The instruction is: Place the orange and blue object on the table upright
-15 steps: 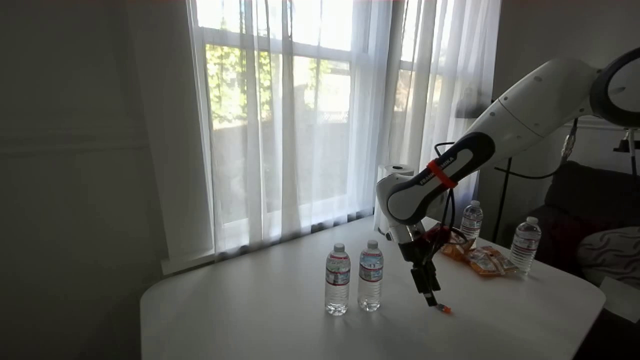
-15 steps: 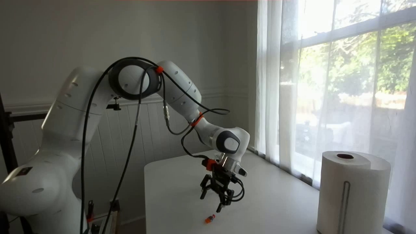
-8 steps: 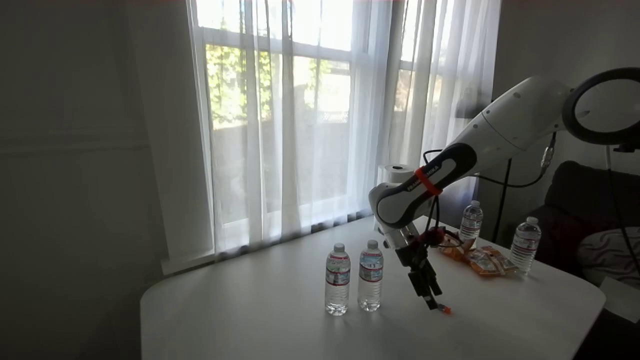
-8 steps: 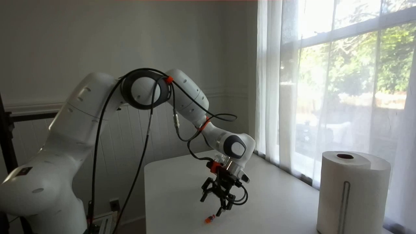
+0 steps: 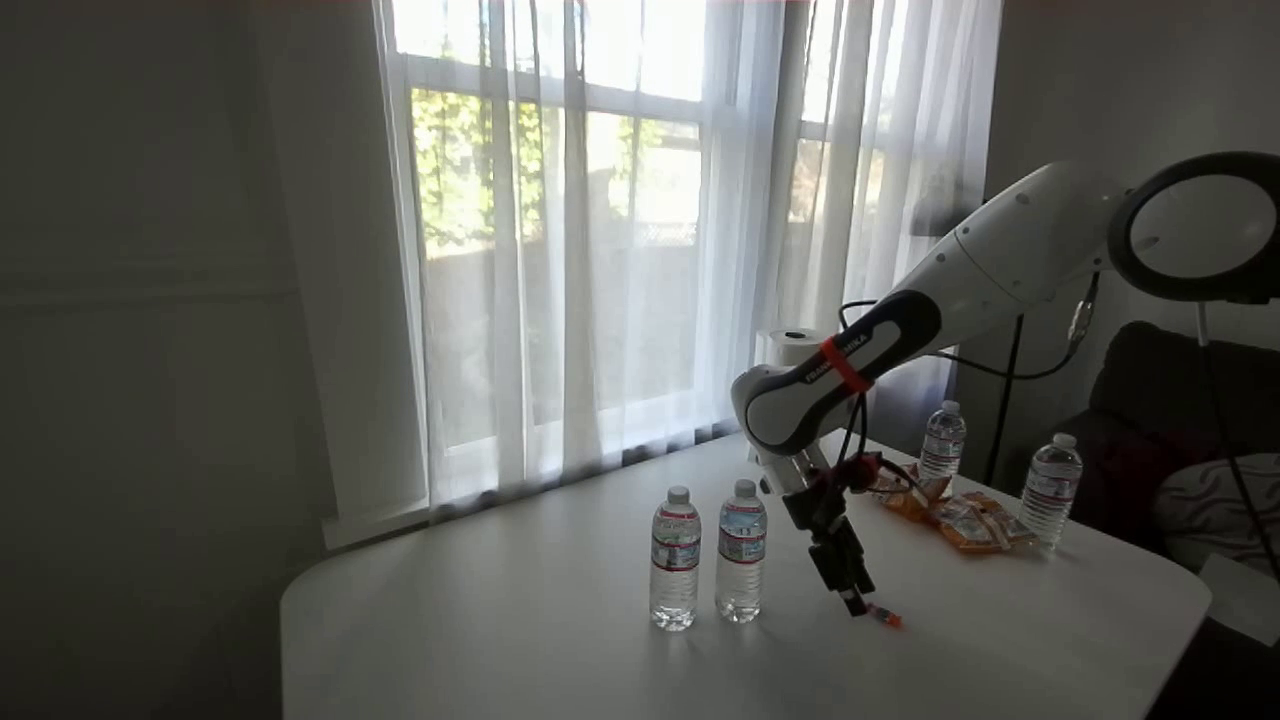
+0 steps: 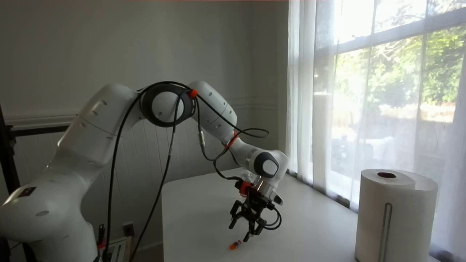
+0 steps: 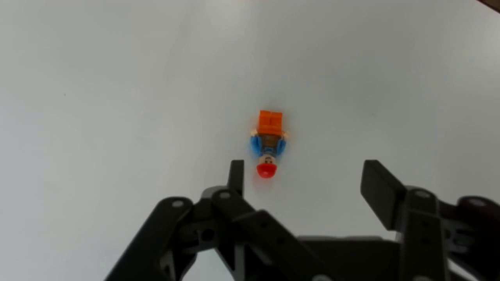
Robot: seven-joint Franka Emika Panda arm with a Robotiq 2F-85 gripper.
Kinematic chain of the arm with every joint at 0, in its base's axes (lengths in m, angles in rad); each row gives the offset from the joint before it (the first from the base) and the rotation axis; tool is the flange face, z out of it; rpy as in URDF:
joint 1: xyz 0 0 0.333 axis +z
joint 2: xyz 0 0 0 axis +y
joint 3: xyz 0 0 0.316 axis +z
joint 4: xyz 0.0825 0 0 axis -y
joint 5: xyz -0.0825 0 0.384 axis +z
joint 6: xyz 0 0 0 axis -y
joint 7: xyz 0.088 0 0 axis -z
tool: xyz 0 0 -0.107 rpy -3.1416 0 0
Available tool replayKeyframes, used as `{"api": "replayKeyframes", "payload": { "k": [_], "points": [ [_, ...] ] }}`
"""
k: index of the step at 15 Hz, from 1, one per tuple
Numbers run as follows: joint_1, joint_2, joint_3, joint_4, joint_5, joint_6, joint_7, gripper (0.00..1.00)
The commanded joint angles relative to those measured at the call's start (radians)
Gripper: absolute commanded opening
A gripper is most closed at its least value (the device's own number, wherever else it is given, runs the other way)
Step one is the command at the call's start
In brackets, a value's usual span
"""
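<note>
The orange and blue object [image 7: 270,125] is a small toy figure with orange legs, blue arms and a red cap. It lies flat, face up, on the pale table [image 7: 117,97]. It also shows in both exterior views [image 5: 886,617] [image 6: 235,245]. My gripper [image 7: 303,166] is open and empty, tilted above the table. In the wrist view the figure's cap is just right of the left fingertip, and its body lies beyond the fingertips. In an exterior view the gripper [image 6: 238,233] is just above and beside the figure. No contact can be made out.
Two water bottles [image 5: 675,560] [image 5: 741,552] stand beside the gripper. Two more bottles [image 5: 943,445] [image 5: 1052,490] and orange snack packets [image 5: 982,522] [image 5: 905,495] are farther right. A paper towel roll [image 6: 395,218] stands near the curtained window.
The arm has come down and forward, and the gripper has shifted slightly lower over the table. The figure has not moved, and the gripper has stayed open.
</note>
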Motion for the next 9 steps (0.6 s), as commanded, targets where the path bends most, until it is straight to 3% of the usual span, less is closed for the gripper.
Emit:
{"api": "replayKeyframes", "payload": {
  "k": [1, 4, 6, 9],
  "points": [
    [0.008, 0.022, -0.008, 0.028, -0.01, -0.023, 0.005, 0.77],
    [0.015, 0.03, -0.015, 0.029, -0.029, -0.036, 0.014, 0.94],
    [0.014, 0.033, -0.017, 0.028, -0.034, -0.039, 0.016, 0.94],
    [0.013, 0.036, -0.021, 0.027, -0.042, -0.044, 0.015, 0.68]
  ]
}}
